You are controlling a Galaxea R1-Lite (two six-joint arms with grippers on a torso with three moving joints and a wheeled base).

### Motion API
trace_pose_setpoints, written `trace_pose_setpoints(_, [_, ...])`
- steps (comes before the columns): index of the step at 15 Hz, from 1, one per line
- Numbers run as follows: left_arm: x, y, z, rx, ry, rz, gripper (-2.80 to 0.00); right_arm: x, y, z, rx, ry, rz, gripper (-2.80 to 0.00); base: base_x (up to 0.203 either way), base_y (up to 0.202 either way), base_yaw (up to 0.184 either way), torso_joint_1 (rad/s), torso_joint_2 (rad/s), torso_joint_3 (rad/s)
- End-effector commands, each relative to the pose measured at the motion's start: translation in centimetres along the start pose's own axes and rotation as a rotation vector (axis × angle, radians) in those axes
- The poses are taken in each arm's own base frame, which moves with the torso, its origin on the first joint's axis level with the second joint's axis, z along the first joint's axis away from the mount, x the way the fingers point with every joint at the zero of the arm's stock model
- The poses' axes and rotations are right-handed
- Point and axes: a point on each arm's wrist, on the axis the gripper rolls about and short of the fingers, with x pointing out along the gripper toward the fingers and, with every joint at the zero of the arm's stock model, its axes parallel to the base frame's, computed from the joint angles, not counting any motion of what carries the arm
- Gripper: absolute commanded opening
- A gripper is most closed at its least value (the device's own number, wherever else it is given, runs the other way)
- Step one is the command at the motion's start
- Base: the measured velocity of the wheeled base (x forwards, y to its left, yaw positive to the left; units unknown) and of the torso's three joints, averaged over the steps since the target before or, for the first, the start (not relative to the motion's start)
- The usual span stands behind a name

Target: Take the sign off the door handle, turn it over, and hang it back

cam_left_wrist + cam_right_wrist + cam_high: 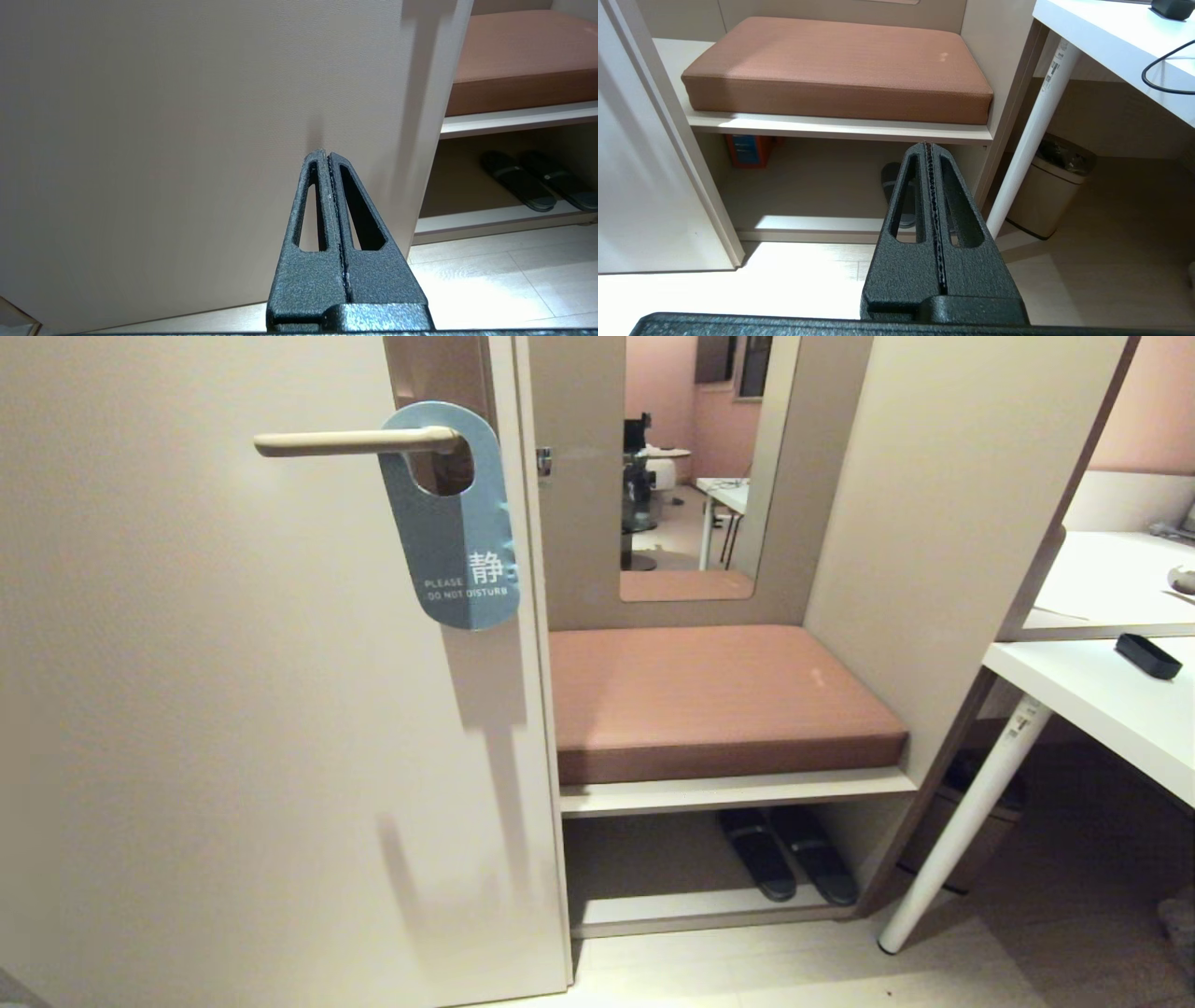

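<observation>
The sign hangs by its round hole on the door handle, blue "PLEASE DO NOT DISTURB" side facing out, lying against the door near its edge. To the right sits a brown cushion on a bench, slippers on the shelf beneath. The left gripper points at the door's lower part, fingers pressed together, empty. The right gripper faces the bench, fingers likewise closed and empty.
</observation>
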Motion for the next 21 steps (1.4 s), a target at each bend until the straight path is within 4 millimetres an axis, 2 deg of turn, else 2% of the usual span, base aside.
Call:
trace_pose_setpoints(1, [0.00, 0.00, 0.00, 0.000, 0.000, -0.001, -2.80, 0.00, 0.00, 0.00, -0.001, 0.000, 0.000, -2.80, 0.000, 0.000, 0.000, 0.000, 0.00, 0.000])
trace_pose_setpoints(21, [0.00, 0.01, 0.00, -0.020, 0.000, 0.007, -2.80, 0.00, 0.00, 0.00, -0.001, 0.000, 0.000, -2.80, 0.000, 0.000, 0.000, 0.000, 0.00, 0.000])
